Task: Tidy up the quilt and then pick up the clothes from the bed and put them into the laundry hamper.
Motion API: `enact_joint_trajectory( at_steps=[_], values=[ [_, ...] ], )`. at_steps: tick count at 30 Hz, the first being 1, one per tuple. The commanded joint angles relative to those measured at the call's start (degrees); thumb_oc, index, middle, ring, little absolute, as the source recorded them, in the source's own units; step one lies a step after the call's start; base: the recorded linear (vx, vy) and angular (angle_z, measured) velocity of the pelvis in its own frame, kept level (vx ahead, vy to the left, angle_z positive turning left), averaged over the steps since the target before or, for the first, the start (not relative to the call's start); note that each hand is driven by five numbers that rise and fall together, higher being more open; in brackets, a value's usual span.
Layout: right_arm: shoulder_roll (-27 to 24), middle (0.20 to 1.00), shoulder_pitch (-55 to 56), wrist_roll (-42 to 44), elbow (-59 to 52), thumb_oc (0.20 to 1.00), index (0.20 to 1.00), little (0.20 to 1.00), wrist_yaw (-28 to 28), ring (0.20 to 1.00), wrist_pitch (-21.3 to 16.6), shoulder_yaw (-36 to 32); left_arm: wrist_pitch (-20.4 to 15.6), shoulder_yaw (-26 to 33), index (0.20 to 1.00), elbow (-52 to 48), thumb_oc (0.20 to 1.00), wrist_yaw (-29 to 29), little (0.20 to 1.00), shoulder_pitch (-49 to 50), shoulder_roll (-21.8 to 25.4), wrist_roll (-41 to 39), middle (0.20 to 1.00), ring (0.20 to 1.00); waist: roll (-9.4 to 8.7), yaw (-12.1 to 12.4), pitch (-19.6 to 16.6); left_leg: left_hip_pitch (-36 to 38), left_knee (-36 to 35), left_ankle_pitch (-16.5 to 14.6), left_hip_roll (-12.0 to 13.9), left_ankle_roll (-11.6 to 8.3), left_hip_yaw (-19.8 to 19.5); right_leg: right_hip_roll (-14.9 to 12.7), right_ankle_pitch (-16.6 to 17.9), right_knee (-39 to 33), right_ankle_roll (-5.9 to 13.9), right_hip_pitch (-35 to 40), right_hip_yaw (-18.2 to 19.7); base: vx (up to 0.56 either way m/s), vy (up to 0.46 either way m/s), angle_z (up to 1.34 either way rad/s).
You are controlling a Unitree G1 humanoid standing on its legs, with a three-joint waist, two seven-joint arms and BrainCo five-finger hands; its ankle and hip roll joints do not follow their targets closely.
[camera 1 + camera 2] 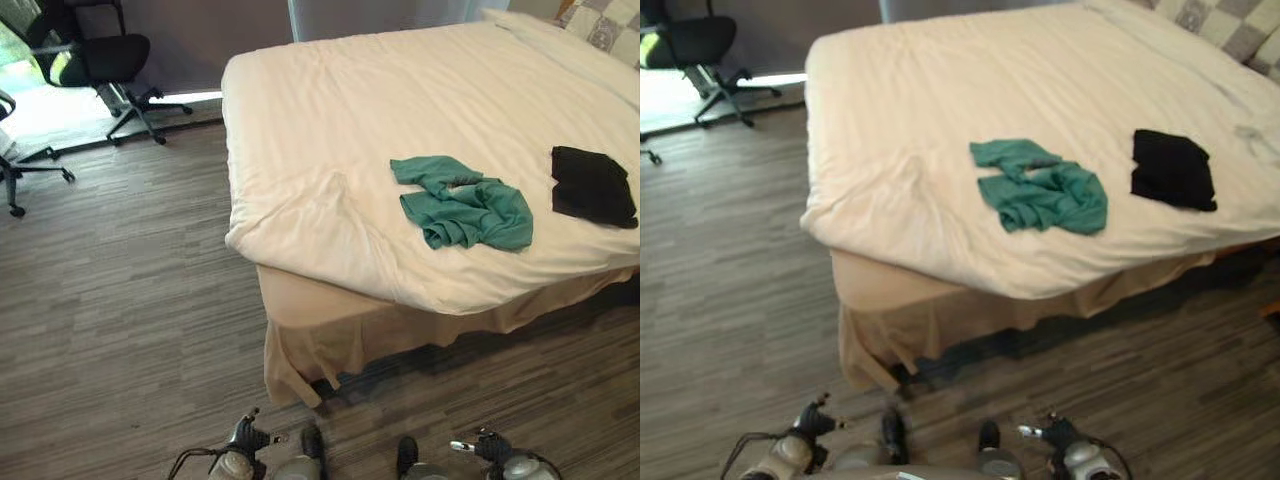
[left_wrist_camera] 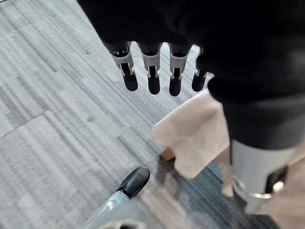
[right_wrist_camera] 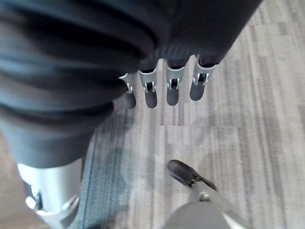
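A cream quilt (image 1: 330,150) lies spread over the bed, smooth apart from a few creases near the front corner. On it, near the front edge, lies a crumpled teal garment (image 1: 462,205), and to its right a folded black garment (image 1: 592,185). Both hands hang low beside me, well short of the bed. The left hand (image 2: 153,67) has straight fingers pointing at the floor, close to the bed's tan skirt (image 2: 190,138). Over bare floor, the right hand (image 3: 172,83) also hangs with straight fingers. Neither hand holds anything.
Grey wood-plank floor (image 1: 110,320) stretches left of and in front of the bed. Black office chairs (image 1: 110,55) stand at the back left by a bright doorway. A checked pillow (image 1: 605,25) lies at the bed's far right.
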Motion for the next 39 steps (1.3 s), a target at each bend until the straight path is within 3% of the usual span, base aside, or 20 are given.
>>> enact_joint_trajectory(
  at_steps=[1,7,11,12,14,16,17,20,22,30,31,32,33,35,38,39],
  values=[
    [0.9,1.0,2.9,-1.1,0.1,1.0,1.0,1.0,-0.7,1.0,-0.8,-2.2,-3.4,4.6,1.0,-10.3,1.0,2.5,1.0,-1.3,6.5,-1.2,1.0,1.0,-0.11,-0.7,1.0,4.0,-1.1,-1.7,2.6,-4.78,-1.9,-2.1,-1.8,-0.3,5.41,-1.6,-3.0,0.09,0.002,0.03],
    [1.0,1.0,6.7,-2.8,-3.5,1.0,1.0,1.0,-0.6,1.0,-1.7,-3.2,-6.8,20.6,1.0,-36.0,1.0,7.1,1.0,5.4,18.3,-1.5,1.0,1.0,0.57,0.4,1.8,4.9,-1.4,-2.2,3.4,-5.76,-1.5,-2.3,-1.7,-0.3,6.11,-2.0,-3.5,0.06,-0.011,0.07],
    [0.7,1.0,6.9,-2.4,-3.6,1.0,1.0,1.0,-0.4,1.0,-1.6,-3.4,-7.3,23.8,1.0,-41.2,1.0,8.9,1.0,3.8,21.1,-0.5,1.0,1.0,0.8,0.3,2.6,5.0,-1.4,-2.3,3.6,-5.92,-1.4,-2.3,-1.7,-0.3,6.23,-2.1,-3.4,0.01,-0.001,-0.03],
    [0.3,1.0,6.4,-1.9,-3.4,1.0,1.0,1.0,-0.3,1.0,-1.5,-3.4,-7.6,24.0,1.0,-45.5,1.0,9.7,1.0,0.5,24.0,1.9,1.0,1.0,1.16,0.0,3.7,4.5,-1.4,-2.2,3.6,-6.04,-1.3,-2.4,-1.4,-0.2,6.38,-3.0,-3.3,-0.04,0.013,-0.02],
    [-0.5,1.0,5.4,-1.8,-3.5,1.0,1.0,1.0,-0.1,1.0,-1.3,-2.6,-7.3,22.0,1.0,-47.1,1.0,9.9,1.0,-5.0,27.4,3.9,1.0,1.0,1.42,-0.7,4.9,3.7,-1.4,-2.1,3.7,-6.04,-1.0,-2.5,-1.1,0.0,6.54,-4.3,-2.9,-0.07,0.013,0.01],
    [-1.5,1.0,2.8,-1.7,-3.8,1.0,1.0,1.0,-0.1,1.0,-1.0,-0.6,-5.5,13.8,1.0,-46.1,1.0,10.8,1.0,-17.6,32.5,9.0,1.0,1.0,1.53,-2.4,7.3,2.2,-1.4,-1.9,3.6,-5.94,0.1,-2.7,-0.4,1.4,7.02,-7.9,-1.3,-0.13,0.015,0.02],
    [-1.5,1.0,2.8,-1.7,-3.8,1.0,1.0,1.0,-0.1,1.0,-0.9,-0.8,-5.6,13.5,1.0,-45.9,1.0,10.9,1.0,-18.0,32.5,9.0,1.0,1.0,1.51,-2.2,7.3,2.0,-1.4,-1.7,3.6,-5.91,0.2,-2.7,-0.3,1.4,6.97,-8.2,-1.2,-0.14,0.015,-0.08],
    [-2.3,1.0,0.1,-1.8,-3.6,1.0,1.0,1.0,-0.4,1.0,-0.8,1.3,-3.0,2.6,1.0,-40.5,1.0,11.6,1.0,-32.8,34.0,14.8,1.0,1.0,1.18,-4.1,9.2,0.0,-0.7,-1.5,3.6,-5.83,1.6,-2.9,0.3,3.0,7.34,-12.0,0.6,-0.1,0.015,-0.37],
    [-3.1,1.0,-2.5,-0.7,-4.0,1.0,1.0,1.0,-0.9,1.0,-0.9,3.0,-0.8,-7.0,1.0,-30.7,1.0,11.9,1.0,-46.6,32.1,15.9,1.0,1.0,0.48,-5.8,11.1,-3.3,1.2,-1.4,3.8,-5.71,2.8,-3.1,1.0,5.0,7.67,-16.6,2.3,-0.15,0.011,-0.36],
    [-1.9,1.0,-3.5,2.6,-4.5,1.0,1.0,1.0,-2.3,1.0,-1.9,4.0,4.5,-18.8,1.0,-12.0,1.0,9.8,1.0,-62.1,24.8,20.9,1.0,1.0,-0.83,-8.0,14.2,-7.1,4.1,-1.6,4.7,-5.65,3.7,-3.4,1.7,7.0,8.27,-21.1,3.2,-0.05,-0.006,-0.25],
    [-1.6,1.0,-3.3,3.0,-4.3,1.0,1.0,1.0,-2.3,1.0,-1.9,4.2,5.0,-19.2,0.89,-9.1,0.89,8.9,0.89,-62.0,23.4,21.1,0.89,0.89,-1.03,-8.2,14.3,-7.0,4.2,-1.7,4.7,-5.65,3.9,-3.4,1.7,7.0,8.22,-20.9,3.3,-0.01,-0.006,-0.1],
    [-1.3,1.0,-3.0,3.8,-4.1,1.0,1.0,1.0,-2.3,1.0,-1.8,4.0,5.4,-19.5,0.2,-5.6,0.2,7.2,0.2,-61.0,22.0,21.2,0.2,0.2,-1.17,-8.3,14.3,-6.6,4.3,-1.8,4.8,-5.66,4.1,-3.5,1.7,6.9,8.23,-20.6,3.3,0.0,0.01,-0.09],
    [-1.3,1.0,-2.7,5.1,-3.8,1.0,1.0,1.0,-1.9,1.0,-1.9,3.5,6.1,-21.3,0.2,0.7,0.2,3.6,0.2,-59.8,20.2,23.8,0.2,0.2,-1.39,-8.5,14.0,-5.7,4.1,-2.0,4.9,-5.67,4.4,-3.4,1.6,6.6,8.19,-19.8,3.2,0.0,0.016,-0.08],
    [-1.5,1.0,-2.9,6.1,-3.5,1.0,1.0,1.0,-1.8,1.0,-1.9,2.9,6.3,-23.0,0.2,2.4,0.2,1.6,0.2,-58.4,19.6,26.6,0.2,0.2,-1.37,-8.5,13.7,-4.8,3.7,-2.1,4.9,-5.7,4.7,-3.3,1.5,6.4,8.19,-19.1,3.1,0.03,0.037,-0.03],
    [-2.9,1.0,-3.1,7.8,-4.3,1.0,1.0,1.0,-2.3,1.0,-2.0,0.4,6.9,-20.2,0.2,4.1,0.2,-1.8,0.2,-50.5,17.9,26.1,0.2,0.2,-1.2,-8.4,11.4,-1.9,2.4,-2.4,4.7,-5.7,5.4,-3.2,1.3,5.3,7.9,-16.5,2.9,0.08,0.034,-0.13],
    [-4.2,1.0,-3.2,7.9,-6.9,1.0,1.0,1.0,-3.1,1.0,-1.9,-1.5,6.4,-16.6,0.266,2.1,0.266,-2.3,0.266,-42.6,17.4,24.3,0.266,0.266,-1.02,-8.0,9.5,0.3,1.1,-2.8,4.4,-5.58,5.2,-3.1,1.1,4.5,7.8,-14.3,2.6,0.07,0.015,-0.16]
  ],
)
